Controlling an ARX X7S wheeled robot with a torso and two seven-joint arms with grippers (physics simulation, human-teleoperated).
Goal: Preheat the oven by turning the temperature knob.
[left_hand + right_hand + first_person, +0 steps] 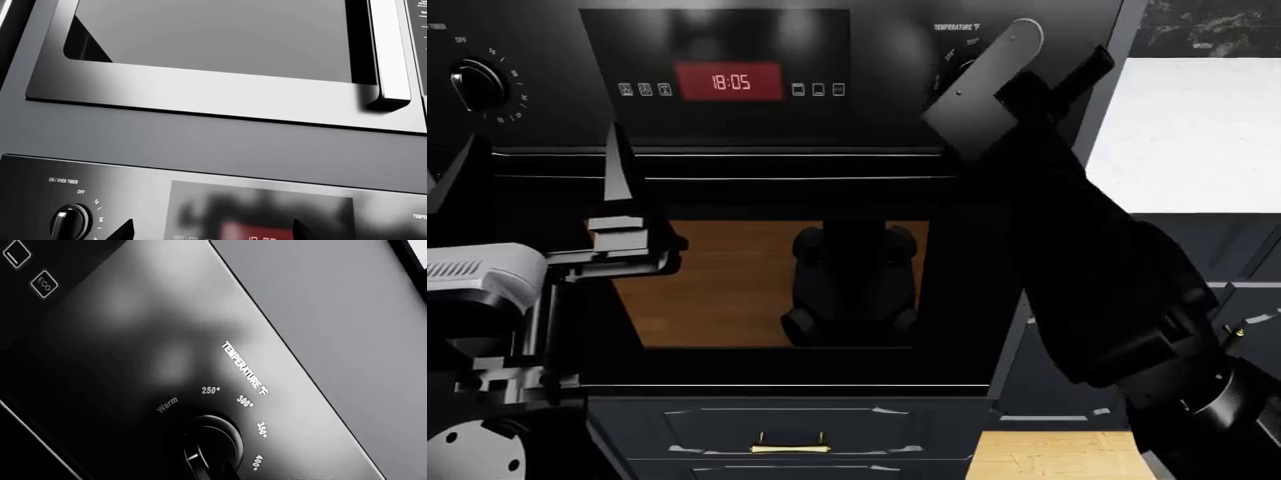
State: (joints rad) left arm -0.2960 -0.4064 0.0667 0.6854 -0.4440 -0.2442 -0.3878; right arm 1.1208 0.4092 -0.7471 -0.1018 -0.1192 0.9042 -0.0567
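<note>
Right gripper (994, 62) is raised to the oven (827, 130) control panel, over the temperature knob (213, 447); its jaw state cannot be told, fingers are hidden behind the wrist in the head view and not clearly shown in the right wrist view. Knob is seen at close range under the "TEMPERATURE °F" label with Warm, 250, 300, 350, 400 marks around it; contact cannot be confirmed. Left gripper (547, 180) is held spread wide, nothing between its fingers, in front of the oven door below the timer knob (478, 82), well apart from the temperature knob. Red clock display (731, 81) is read 18:05. Step judged: knob turned off upright, turn done or nearly so. Next move is judged to need fingers straddling the knob ridge, closing, then a wrist roll toward a temperature mark; slip is a risk if off-centre
</note>
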